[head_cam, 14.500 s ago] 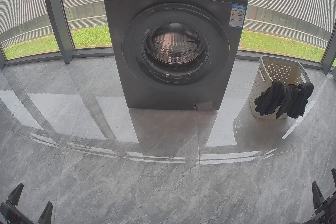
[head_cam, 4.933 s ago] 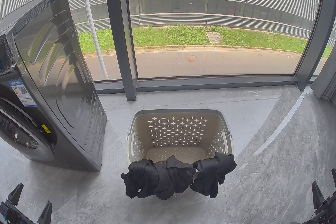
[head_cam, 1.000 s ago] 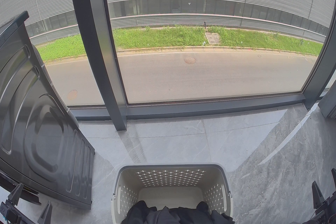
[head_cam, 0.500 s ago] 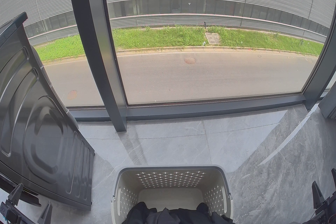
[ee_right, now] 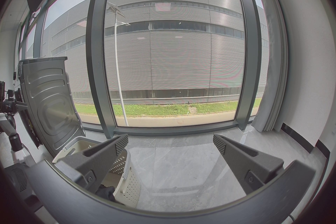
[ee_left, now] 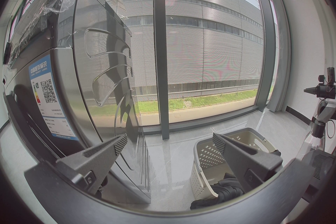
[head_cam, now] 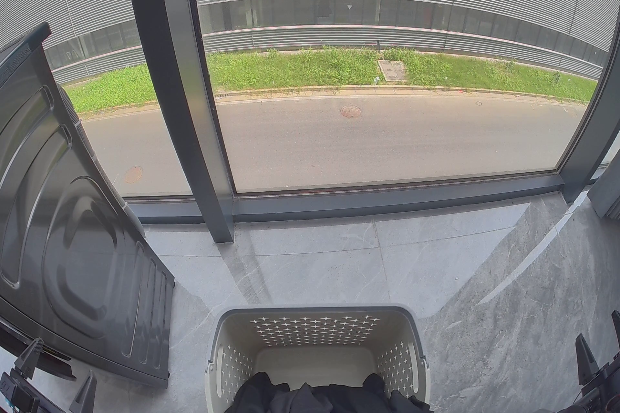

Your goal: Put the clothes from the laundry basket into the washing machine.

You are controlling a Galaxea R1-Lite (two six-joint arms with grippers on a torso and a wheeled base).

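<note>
No change from half a second ago: basket, clothes and both arms lie as they did. Against five seconds ago the head view has closed in on the basket, which is a camera move.

The left end effector (ee_left: pixel 169 140) and right end effector (ee_right: pixel 170 140) are both spread wide and hold nothing. The laundry basket (head_cam: pixel 314 327) stands on the floor (head_cam: pixel 323 266) between them, apart from both. The dark clothes (head_cam: pixel 310 398) are heaped at its near rim.

The washing machine (head_cam: pixel 71 253) stands just to the left of the basket, side panel towards it, close by the left end effector. A window post (head_cam: pixel 177 79) rises behind.
</note>
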